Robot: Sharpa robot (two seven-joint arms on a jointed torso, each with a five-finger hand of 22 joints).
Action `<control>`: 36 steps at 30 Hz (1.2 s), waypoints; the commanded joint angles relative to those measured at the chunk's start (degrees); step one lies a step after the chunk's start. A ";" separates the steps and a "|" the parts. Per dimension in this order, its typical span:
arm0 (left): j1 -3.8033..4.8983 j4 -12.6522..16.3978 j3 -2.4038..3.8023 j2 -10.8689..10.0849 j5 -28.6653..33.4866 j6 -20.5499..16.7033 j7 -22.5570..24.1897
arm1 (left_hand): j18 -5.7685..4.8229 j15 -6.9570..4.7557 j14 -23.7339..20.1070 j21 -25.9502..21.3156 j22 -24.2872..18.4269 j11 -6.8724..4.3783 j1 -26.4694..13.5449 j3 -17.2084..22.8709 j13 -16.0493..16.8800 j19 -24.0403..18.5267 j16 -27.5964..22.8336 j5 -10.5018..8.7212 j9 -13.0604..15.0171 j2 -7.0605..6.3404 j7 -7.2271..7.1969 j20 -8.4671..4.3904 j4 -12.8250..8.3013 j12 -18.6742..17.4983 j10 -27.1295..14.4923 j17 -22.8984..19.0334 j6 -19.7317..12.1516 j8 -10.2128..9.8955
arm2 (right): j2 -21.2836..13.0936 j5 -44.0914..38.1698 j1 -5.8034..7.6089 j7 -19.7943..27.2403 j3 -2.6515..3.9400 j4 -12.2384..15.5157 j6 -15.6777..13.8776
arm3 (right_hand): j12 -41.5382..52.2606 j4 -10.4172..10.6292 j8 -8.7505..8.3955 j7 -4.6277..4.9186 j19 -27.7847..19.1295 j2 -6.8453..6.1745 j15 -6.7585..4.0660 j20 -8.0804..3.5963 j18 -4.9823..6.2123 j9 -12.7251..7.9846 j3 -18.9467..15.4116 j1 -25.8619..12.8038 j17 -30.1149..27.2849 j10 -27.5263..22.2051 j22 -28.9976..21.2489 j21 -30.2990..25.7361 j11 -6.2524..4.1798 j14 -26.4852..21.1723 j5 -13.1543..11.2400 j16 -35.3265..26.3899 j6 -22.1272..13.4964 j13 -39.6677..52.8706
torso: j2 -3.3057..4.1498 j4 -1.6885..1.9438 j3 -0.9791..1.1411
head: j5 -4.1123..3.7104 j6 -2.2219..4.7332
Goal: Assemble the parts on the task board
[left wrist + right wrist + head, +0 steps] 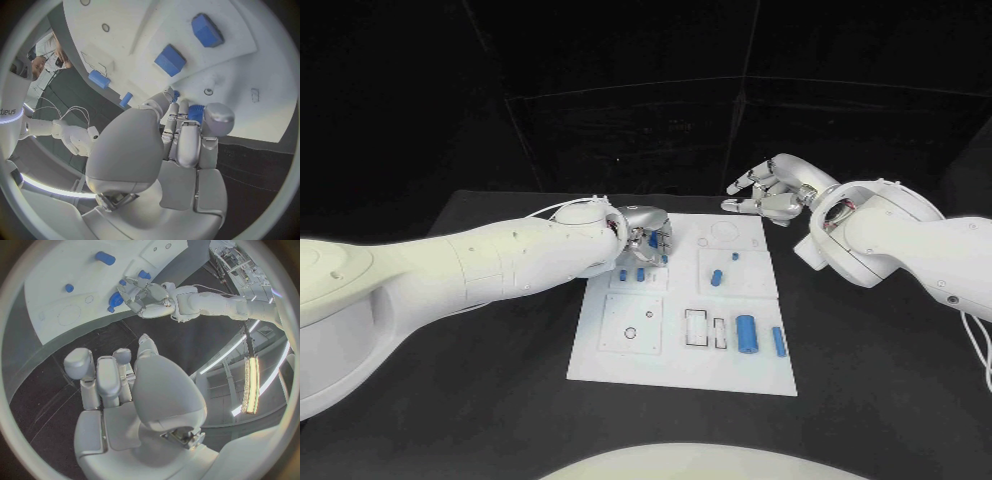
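- Nearest the head cam: task board (625, 365), white plate, flat on black table (473, 420), its near edge bare.
- Blue parts near that end: a stout cylinder (747, 335) and a slim bar (779, 342) lying side by side, apart, beside two rectangular cut-outs. Mid-board: small blue peg (717, 277), another small piece (734, 256).
- Left hand (640, 238) over board's far-left panel, fingers curled in. Left wrist view shows a small blue part (195, 113) between the fingertips (219, 119); judged not yet pinched, though exact contact is partly hidden. Two blue blocks (170, 60) sit on the board beyond it.
- Right hand (769, 192) off the board's far-right corner, raised above table, fingers loosely apart, nothing in it. Right wrist view confirms: palm bare.
- Handling, judgement only: parts look like rigid moulded plastic, light, smooth-faced, prob. slippery under metal fingertips. Not fragile, but small enough to twist or pop out of a pinch.
- Where to hold: cylinder across its round mid-section, ends free for insertion; slim bar by its long sides near the middle; pegs by the upper part, lower end clear for the socket.
- Risk: part sits between open fingertips, not yet held, so alignment w/ its recess may be hard to see.
- Board itself stiff; unknown whether fixed to table.
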 commanded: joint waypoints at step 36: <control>-0.07 -0.32 0.06 0.00 -2.00 -5.12 1.94 | -1.58 -1.54 1.60 4.17 4.68 -1.68 -0.49 6.14 -1.88 2.71 0.27 0.03 -1.41 1.87 -0.96 -1.46 -2.29 -4.63 9.65 -1.04 7.21 -2.07 | 0.29 -0.19 0.12 0.52 0.04 -0.06 0.03 | 0.43 -0.06 0.18 0.02 0.32 0.02 -0.21 0.05 1.12 -0.06 -0.23 -0.37 0.13 -0.20 -0.06 -0.19 0.13 0.45 0.27 -0.30 -0.29 0.04 | -0.05 -0.08 0.06 | -0.35 0.22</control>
